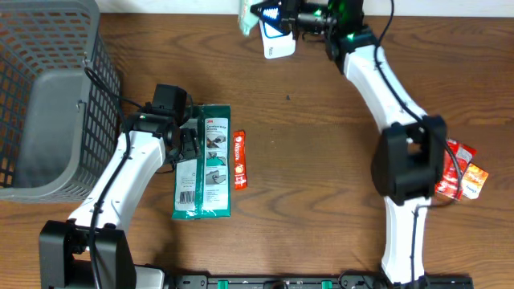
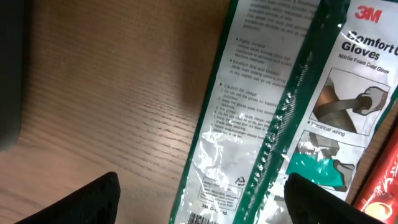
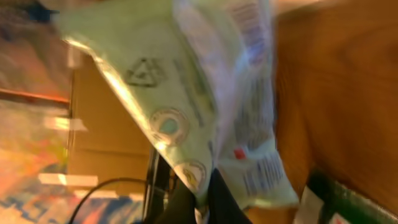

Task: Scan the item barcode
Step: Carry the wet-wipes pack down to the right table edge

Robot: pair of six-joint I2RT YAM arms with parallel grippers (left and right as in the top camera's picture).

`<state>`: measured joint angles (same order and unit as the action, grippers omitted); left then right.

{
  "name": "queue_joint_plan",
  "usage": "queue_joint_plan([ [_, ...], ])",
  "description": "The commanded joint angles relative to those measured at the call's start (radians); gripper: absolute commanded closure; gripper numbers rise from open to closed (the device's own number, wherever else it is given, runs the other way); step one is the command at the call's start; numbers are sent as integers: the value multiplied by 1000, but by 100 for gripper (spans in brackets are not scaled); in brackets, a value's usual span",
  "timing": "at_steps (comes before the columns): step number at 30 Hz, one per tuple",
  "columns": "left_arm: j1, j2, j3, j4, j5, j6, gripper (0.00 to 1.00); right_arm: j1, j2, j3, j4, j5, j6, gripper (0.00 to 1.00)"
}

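right gripper (image 1: 270, 14) pinching blurred pouch (image 3: 186, 93); barcode (image 3: 263, 172) smeared, unreadable.

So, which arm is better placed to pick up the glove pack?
Left: the left claw hangs open just above the glove pack, while the right claw is far away, shut on a pale packet.

Item: pouch (image 1: 278, 42), one piece. Glossy film, pale green with a white panel. The right wrist view shows a triangle mark, two round emblems and barcode stripes near the lower edge (image 3: 264, 169); the print is blurred. Held off the table at its far edge, pinched in the closed jaws of the right gripper (image 1: 271, 16), hanging crumpled.
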<state>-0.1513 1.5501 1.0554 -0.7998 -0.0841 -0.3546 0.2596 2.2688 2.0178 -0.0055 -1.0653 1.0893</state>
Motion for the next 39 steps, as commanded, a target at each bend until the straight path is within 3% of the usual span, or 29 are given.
queue_joint_plan([
  [1,6,-7,15,0,-6,5,15,18,-97,2,-338,210,-375,99],
  [4,6,-7,14,0,-6,5,15,39,-189,2,-661,509,-554,99],
  [8,6,-7,15,0,-6,5,14,82,-272,2,-920,778,-702,99],
  [16,6,-7,15,0,-6,5,15,145,-292,-26,-1371,1256,-756,99],
  [24,6,-7,15,0,-6,5,15,104,-291,-257,-1402,1377,-750,99],
  [34,6,-7,14,0,-6,5,15,-63,-291,-534,-1259,1423,-719,99],
  [35,6,-7,15,0,-6,5,15,-83,-291,-551,-1250,1423,-707,97],
  [36,6,-7,15,0,-6,5,15,-98,-291,-563,-1243,1422,-701,88],
  [39,6,-7,15,0,-6,5,15,-140,-291,-594,-1233,1404,-701,48],
])
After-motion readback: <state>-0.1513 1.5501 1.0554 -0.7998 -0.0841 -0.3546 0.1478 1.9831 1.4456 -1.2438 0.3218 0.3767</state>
